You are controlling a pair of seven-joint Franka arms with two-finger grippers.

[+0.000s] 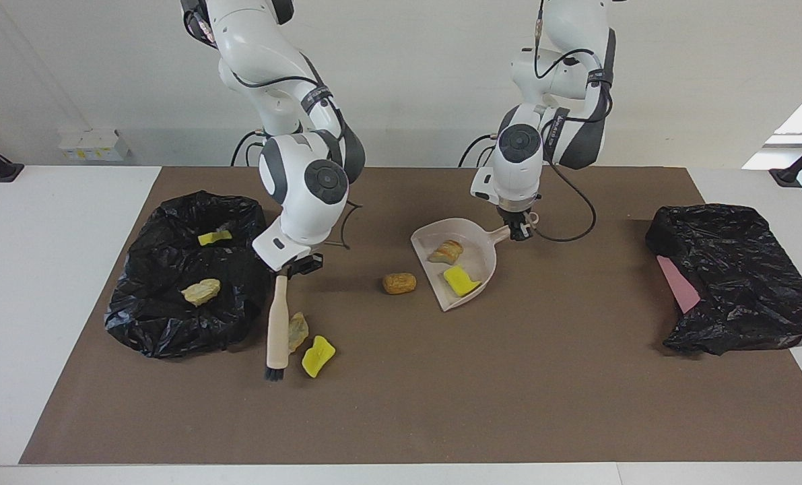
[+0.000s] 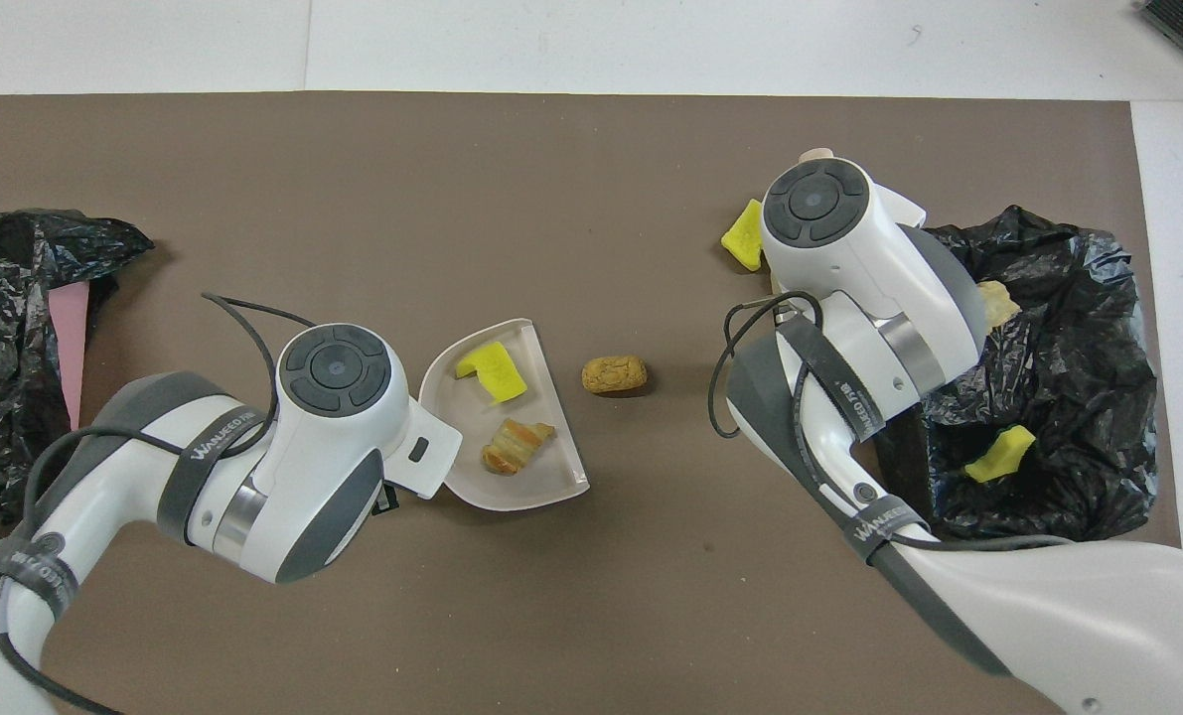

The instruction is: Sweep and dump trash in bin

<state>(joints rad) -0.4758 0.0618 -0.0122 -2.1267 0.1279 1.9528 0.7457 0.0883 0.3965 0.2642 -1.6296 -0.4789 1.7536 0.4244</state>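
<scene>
Right end effector (image 1: 291, 267): pinching the top of the hand brush (image 1: 277, 330) handle, over the bench (image 1: 508, 391) mat beside the black bin bag (image 1: 172, 316) at the right arm's end. Brush hangs bristles down, bristles above the mat.

Left end effector (image 1: 520, 229): clamped on the dustpan (image 1: 485, 259) handle near the bench middle; pan mouth faces the right arm's end.

Trash, seven pieces:
- tan bread lump (image 1: 446, 251) and yellow sponge chunk (image 1: 459, 279), both in the dustpan;
- brown bread roll (image 1: 399, 283) on the mat, just beside the pan mouth, apart from it;
- tan lump (image 1: 297, 331) beneath the brush handle, with a yellow sponge piece (image 1: 318, 356) just beside it, both on the mat near the bin bag;
- yellow sponge (image 1: 214, 237) and pale bread lump (image 1: 201, 291) lying in the bin bag.

Second black bag (image 1: 737, 276) with a pink panel (image 1: 678, 283) showing, at the left arm's end, well apart from the dustpan.
</scene>
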